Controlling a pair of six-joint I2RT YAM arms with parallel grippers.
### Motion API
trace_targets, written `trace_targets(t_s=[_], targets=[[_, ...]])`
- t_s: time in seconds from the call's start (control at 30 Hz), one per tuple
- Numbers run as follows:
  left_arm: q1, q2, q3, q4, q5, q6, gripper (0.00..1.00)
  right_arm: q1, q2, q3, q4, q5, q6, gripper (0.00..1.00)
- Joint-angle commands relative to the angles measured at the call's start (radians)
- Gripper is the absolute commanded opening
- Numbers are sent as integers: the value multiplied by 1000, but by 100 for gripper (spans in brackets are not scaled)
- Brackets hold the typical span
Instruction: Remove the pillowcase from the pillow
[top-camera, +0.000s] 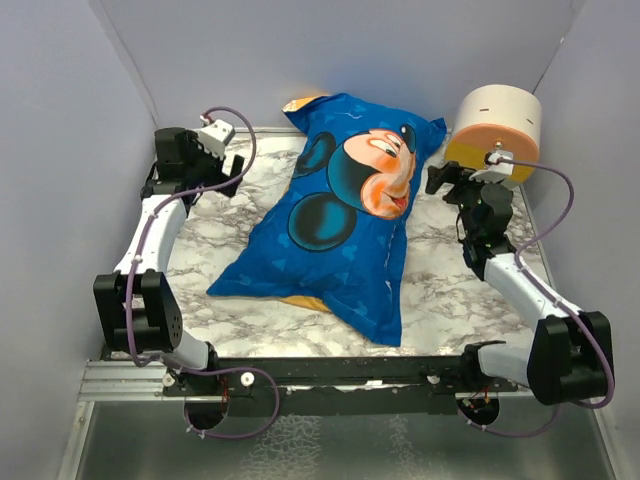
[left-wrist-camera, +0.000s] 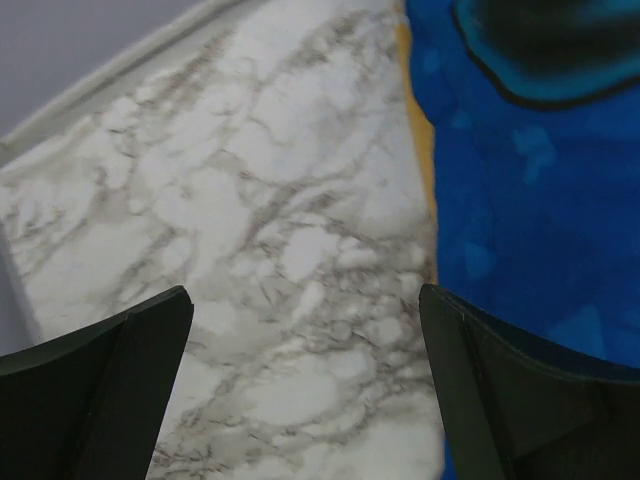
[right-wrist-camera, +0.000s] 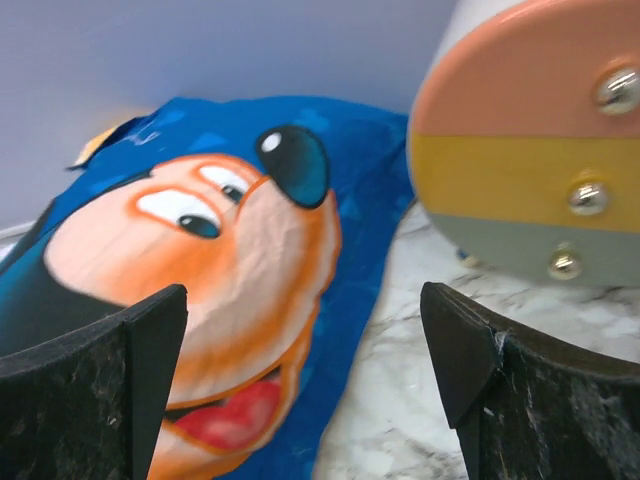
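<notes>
The marble bench (top-camera: 200, 270) carries the blue pillowcase (top-camera: 340, 230), stuffed full, its long axis running far to near between the arms. The right fingers (top-camera: 441, 180), released, stand just beside its far corner. The left fingers (top-camera: 228, 170), also released, are farther off.

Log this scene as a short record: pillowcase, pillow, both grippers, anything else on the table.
pillowcase: blue, mouse face up, lying diagonally across the table; looks stuffed
pillow: hidden inside the pillowcase; removal not yet begun
left gripper: open, empty, over bare marble beside the pillowcase's edge
right gripper: open, empty, facing the mouse face with the cylinder to its right
cylinder: cream and orange, at the far right corner by the pillowcase's far end; contact unclear
</notes>
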Motion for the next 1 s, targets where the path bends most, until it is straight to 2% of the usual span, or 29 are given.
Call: trace_targets(t_s=[0.0,0.07,0.2,0.3,0.37,0.47,0.57,0.63,0.73,0.77,0.9,0.97], targets=[[-15,-62,-1,-525,309,253,99,-10,43,54,-236,-330,157,99],[-67,-99,-58,-525,274,281,99,24,90,75,-275,-359,170,99],[-159,-163,-181,-460,177,318,99,156,149,79,-278,-312,169,92],[-187,-191,-257,-395,141,324,96,234,189,79,-257,-294,187,84],[-192,-194,-298,-364,117,332,88,290,216,77,-247,-287,198,75],[-192,-185,-348,-299,26,329,70,391,254,78,-243,-253,209,59],[-176,-196,-373,-209,-104,314,62,516,299,80,-236,-202,247,44],[-144,-214,-386,-116,-208,303,66,610,332,74,-203,-169,294,38],[-82,-202,-357,37,-415,290,76,768,405,95,-158,-81,367,36],[-46,-188,-315,46,-440,275,79,812,437,117,-154,-51,392,36],[139,-135,-25,-117,-309,170,87,936,618,329,-192,-22,449,38],[173,-140,73,-238,-215,193,90,959,711,490,-236,-37,489,40]])
